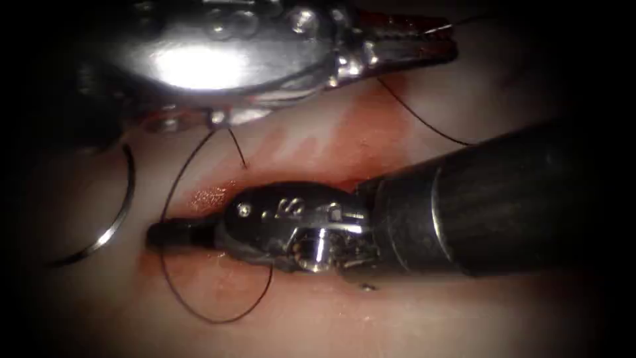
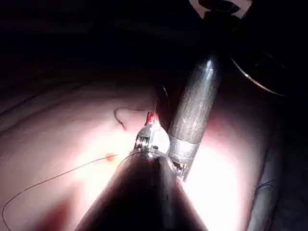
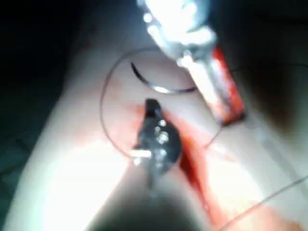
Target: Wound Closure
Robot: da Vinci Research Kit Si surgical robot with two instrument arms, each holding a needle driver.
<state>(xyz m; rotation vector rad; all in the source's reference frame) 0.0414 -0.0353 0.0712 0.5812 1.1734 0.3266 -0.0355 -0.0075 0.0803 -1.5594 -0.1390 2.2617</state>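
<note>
Needle (image 1: 116, 219) lying free on the tissue (image 1: 411, 318), left of the cut (image 1: 218, 195).
Right tool (image 1: 162, 233) is pressing together at the cut amid looping thread (image 1: 212, 318); left tool (image 1: 424, 40) is clamping thread.

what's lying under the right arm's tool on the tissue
Under the right end effector lie the red-stained cut and a dark loop of thread that passes beneath it. The tool body covers the rest of the cut. The needle lies free to the left, held by neither tool.
</note>
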